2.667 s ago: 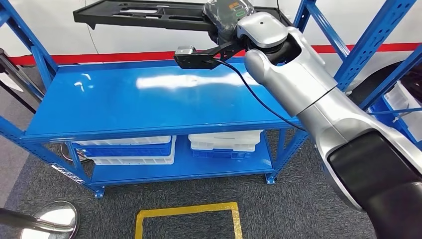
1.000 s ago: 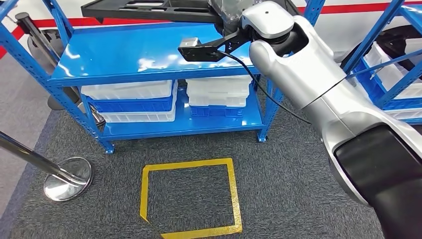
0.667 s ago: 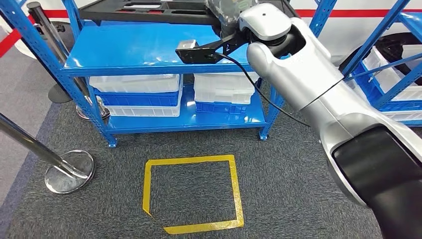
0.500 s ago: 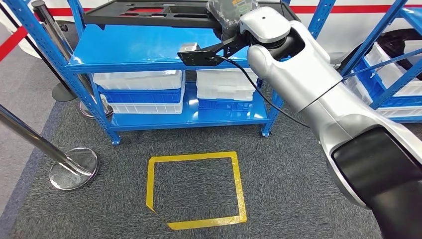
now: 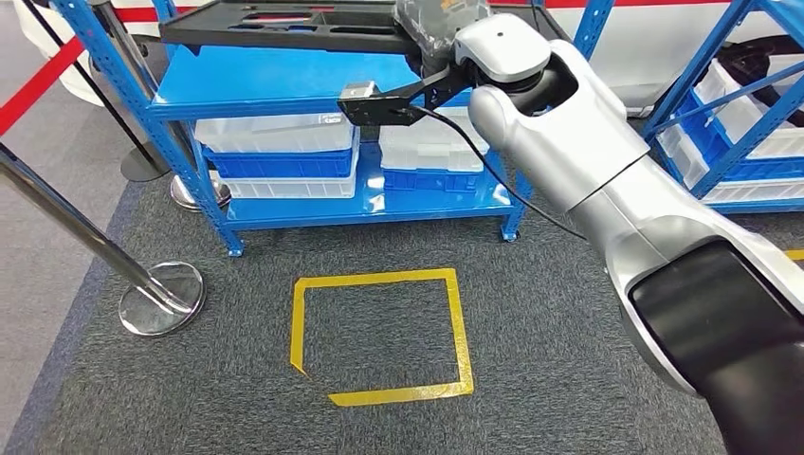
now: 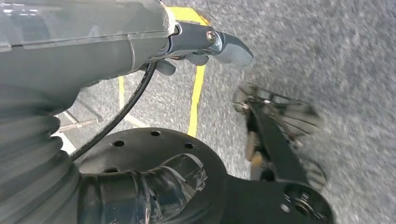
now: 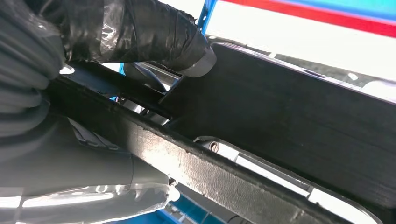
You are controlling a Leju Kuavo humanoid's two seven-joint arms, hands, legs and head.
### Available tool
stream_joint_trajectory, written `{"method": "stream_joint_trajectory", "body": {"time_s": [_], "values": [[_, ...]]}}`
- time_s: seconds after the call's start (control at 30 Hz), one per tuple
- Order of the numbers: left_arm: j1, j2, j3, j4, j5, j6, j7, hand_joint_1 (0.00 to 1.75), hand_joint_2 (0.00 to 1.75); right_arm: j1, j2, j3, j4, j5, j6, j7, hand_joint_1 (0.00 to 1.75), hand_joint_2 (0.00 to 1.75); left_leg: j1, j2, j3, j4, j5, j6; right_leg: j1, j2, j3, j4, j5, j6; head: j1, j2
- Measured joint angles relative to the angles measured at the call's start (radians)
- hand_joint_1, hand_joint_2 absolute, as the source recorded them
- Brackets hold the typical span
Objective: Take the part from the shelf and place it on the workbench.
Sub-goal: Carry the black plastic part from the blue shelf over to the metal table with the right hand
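Right hand (image 5: pixel 431 28) fingers clamp the flat black slotted plastic part (image 5: pixel 284 24), held above the blue metal shelf (image 5: pixel 275 81). White and blue plastic bins (image 5: pixel 280 152) stacked on its lower level; contents not visible. Left hand (image 6: pixel 205 44) fingers: cannot tell.

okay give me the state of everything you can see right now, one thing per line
Part: black flat frame, held up level above the shelf, clear of it.
Right hand: grips the part's edge.
Left hand: hangs over the carpet, holds nothing; how its fingers lie is unclear.
Shelf: top deck bare, bins on the lower deck.
Bins: stacked, white and blue.
Tape square: on the carpet, one corner broken.
Stanchion: upright.
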Motion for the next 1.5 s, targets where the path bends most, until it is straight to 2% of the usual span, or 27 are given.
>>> {"method": "stream_joint_trajectory", "body": {"time_s": [0.03,0.1,0.13,0.2,0.23,0.3,0.37,0.43,0.47,0.57,0.63,0.7,0.77,0.87,0.93,0.97,1.0,1.07,1.1,1.13,1.23,1.27,1.3,1.4,1.43,1.47,1.5], "values": [[-0.001,0.000,0.000,0.000,0.000,0.000,0.000,0.00,1.75,0.001,0.000,0.000,0.001,-0.003,0.000,-0.003,1.75,1.75,0.001,0.000,0.052,-0.063,-0.001,-0.004,-0.002,0.001,-0.020,0.011,0.008,0.007,0.000,0.000],[-0.002,0.002,0.000,0.000,0.000,0.000,0.000,0.00,1.75,0.001,0.001,0.000,0.003,-0.008,0.000,-0.009,1.75,1.75,-0.001,-0.002,0.124,-0.172,-0.040,0.007,-0.003,0.003,-0.041,0.023,0.024,0.022,0.000,0.000],[-0.002,0.003,0.000,0.000,0.000,0.000,0.000,0.00,1.75,0.000,0.001,0.000,0.005,-0.009,0.000,-0.012,1.75,1.75,-0.006,-0.003,0.137,-0.201,-0.057,0.018,-0.003,0.003,-0.044,0.022,0.034,0.029,0.000,0.000],[-0.001,0.004,0.000,0.000,0.001,0.000,0.000,0.00,1.75,-0.002,0.001,0.000,0.012,-0.010,0.000,-0.017,1.75,1.75,-0.006,-0.002,0.126,-0.210,-0.044,0.040,-0.005,0.005,-0.046,0.015,0.049,0.041,0.001,0.000],[-0.001,0.004,0.000,0.000,0.002,0.001,0.000,0.00,1.75,-0.002,0.001,0.001,0.016,-0.010,0.000,-0.018,1.75,1.75,-0.006,0.000,0.120,-0.210,-0.033,0.050,-0.007,0.007,-0.053,0.024,0.038,0.047,0.002,0.000],[0.000,0.004,0.000,0.000,0.003,0.002,0.001,0.00,1.75,-0.002,0.000,0.003,0.024,-0.010,-0.002,-0.020,1.75,1.75,-0.003,0.005,0.100,-0.212,-0.009,0.065,-0.011,0.010,-0.084,0.101,-0.033,0.055,0.003,0.000],[0.000,0.004,0.000,0.000,0.003,0.003,0.003,0.00,1.75,0.002,0.001,0.005,0.028,-0.010,-0.006,-0.020,1.75,1.75,-0.005,0.007,0.073,-0.211,0.013,0.071,-0.011,0.011,-0.118,0.234,-0.122,0.061,0.003,0.000],[0.001,0.004,0.000,0.000,0.003,0.007,0.008,0.00,1.75,0.011,0.001,0.006,0.032,-0.010,-0.012,-0.019,1.75,1.75,-0.006,0.007,0.049,-0.208,0.033,0.071,-0.011,0.011,-0.107,0.297,-0.159,0.061,0.003,0.000],[0.001,0.004,0.000,0.000,0.003,0.010,0.011,0.00,1.75,0.016,0.002,0.007,0.035,-0.010,-0.015,-0.018,1.75,1.75,-0.006,0.007,0.038,-0.206,0.042,0.070,-0.011,0.012,-0.072,0.271,-0.154,0.058,0.003,0.000],[0.002,0.004,0.000,0.000,0.003,0.017,0.018,0.00,1.75,0.022,0.006,0.008,0.041,-0.009,-0.022,-0.015,1.75,1.75,-0.008,0.005,0.011,-0.200,0.062,0.061,-0.006,0.015,0.069,0.082,-0.119,0.042,0.003,0.000],[0.001,0.004,0.000,0.000,0.003,0.019,0.020,0.00,1.75,0.023,0.009,0.008,0.042,-0.008,-0.027,-0.012,1.75,1.75,-0.007,0.005,-0.001,-0.199,0.074,0.050,0.003,0.017,0.092,0.032,-0.111,0.033,0.003,0.000],[0.002,0.004,0.000,0.000,0.003,0.021,0.022,0.00,1.75,0.026,0.010,0.008,0.047,-0.007,-0.030,-0.010,1.75,1.75,-0.007,0.004,-0.008,-0.202,0.084,0.037,0.003,0.016,0.084,0.030,-0.094,0.024,0.003,0.000],[0.003,0.005,0.000,0.000,0.003,0.021,0.023,0.00,1.75,0.030,0.012,0.009,0.053,-0.007,-0.031,-0.009,1.75,1.75,-0.008,0.002,-0.021,-0.185,0.058,0.028,-0.003,0.010,0.074,0.018,-0.075,0.011,0.002,0.000],[0.003,0.006,0.000,0.000,0.003,0.021,0.023,0.00,1.75,0.031,0.018,0.012,0.060,-0.006,-0.032,-0.009,1.75,1.75,-0.007,0.003,-0.066,-0.041,-0.070,0.022,-0.004,0.007,0.042,0.013,-0.043,-0.003,0.002,0.000],[0.002,0.007,0.000,0.000,0.003,0.021,0.020,0.00,1.75,0.033,0.019,0.013,0.064,-0.006,-0.032,-0.009,1.75,1.75,-0.007,0.003,-0.070,0.041,-0.119,0.020,-0.001,0.007,0.012,0.018,-0.022,-0.004,0.002,0.000],[0.002,0.007,0.000,0.000,0.003,0.021,0.019,0.00,1.75,0.035,0.019,0.014,0.065,-0.006,-0.032,-0.009,1.75,1.75,-0.007,0.003,-0.047,0.034,-0.117,0.020,0.000,0.007,-0.003,0.021,-0.011,-0.003,0.002,0.000],[0.002,0.008,0.000,0.000,0.003,0.020,0.017,0.00,1.75,0.036,0.019,0.014,0.066,-0.006,-0.032,-0.009,1.75,1.75,-0.007,0.003,-0.005,-0.009,-0.103,0.022,0.000,0.007,-0.019,0.024,0.000,-0.002,0.002,0.000],[0.000,0.008,0.000,0.000,0.003,0.019,0.016,0.00,1.75,0.037,0.021,0.015,0.065,-0.006,-0.032,-0.010,1.75,1.75,-0.010,0.003,0.093,-0.138,-0.076,0.027,0.001,0.008,-0.045,0.027,0.024,0.004,0.002,0.000],[-0.002,0.008,0.000,0.000,0.002,0.019,0.015,0.00,1.75,0.037,0.022,0.015,0.065,-0.005,-0.032,-0.010,1.75,1.75,-0.013,0.002,0.120,-0.184,-0.066,0.031,0.001,0.008,-0.053,0.026,0.036,0.009,0.002,0.000],[-0.003,0.008,0.000,0.000,0.001,0.019,0.015,0.00,1.75,0.036,0.023,0.015,0.065,-0.005,-0.033,-0.010,1.75,1.75,-0.016,0.002,0.128,-0.206,-0.060,0.036,0.001,0.007,-0.057,0.023,0.047,0.014,0.002,0.000],[-0.001,0.008,0.000,0.000,-0.002,0.020,0.018,0.00,1.75,0.036,0.023,0.014,0.066,-0.004,-0.033,-0.011,1.75,1.75,-0.019,0.003,0.109,-0.213,-0.026,0.053,-0.001,0.006,-0.057,0.002,0.080,0.032,0.002,0.000],[0.000,0.008,0.000,0.000,-0.003,0.021,0.020,0.00,1.75,0.037,0.021,0.014,0.067,-0.004,-0.033,-0.011,1.75,1.75,-0.016,0.006,0.102,-0.218,-0.010,0.061,-0.002,0.009,-0.061,0.002,0.071,0.037,0.003,0.000],[0.000,0.008,0.000,0.000,-0.005,0.022,0.021,0.00,1.75,0.038,0.019,0.014,0.068,-0.004,-0.033,-0.011,1.75,1.75,-0.014,0.009,0.091,-0.223,0.010,0.068,-0.003,0.011,-0.070,0.018,0.041,0.041,0.003,0.000],[0.000,0.008,0.000,0.000,-0.006,0.023,0.024,0.00,1.75,0.039,0.015,0.015,0.069,-0.003,-0.033,-0.012,1.75,1.75,-0.012,0.014,0.042,-0.228,0.059,0.079,-0.009,0.015,-0.102,0.186,-0.134,0.053,0.004,0.000],[0.000,0.008,0.000,0.000,-0.006,0.024,0.024,0.00,1.75,0.039,0.015,0.015,0.070,-0.003,-0.033,-0.013,1.75,1.75,-0.012,0.015,0.024,-0.227,0.072,0.078,-0.012,0.015,-0.104,0.248,-0.164,0.057,0.004,0.000],[0.000,0.008,0.000,0.000,-0.006,0.024,0.024,0.00,1.75,0.040,0.015,0.015,0.072,-0.003,-0.033,-0.013,1.75,1.75,-0.011,0.015,0.007,-0.226,0.085,0.077,-0.013,0.015,-0.096,0.287,-0.166,0.059,0.004,0.000],[0.000,0.008,0.000,0.000,-0.006,0.024,0.024,0.00,1.75,0.040,0.015,0.015,0.073,-0.003,-0.033,-0.014,1.75,1.75,-0.011,0.015,-0.012,-0.224,0.098,0.075,-0.015,0.015,-0.075,0.302,-0.150,0.061,0.004,0.000]]}}
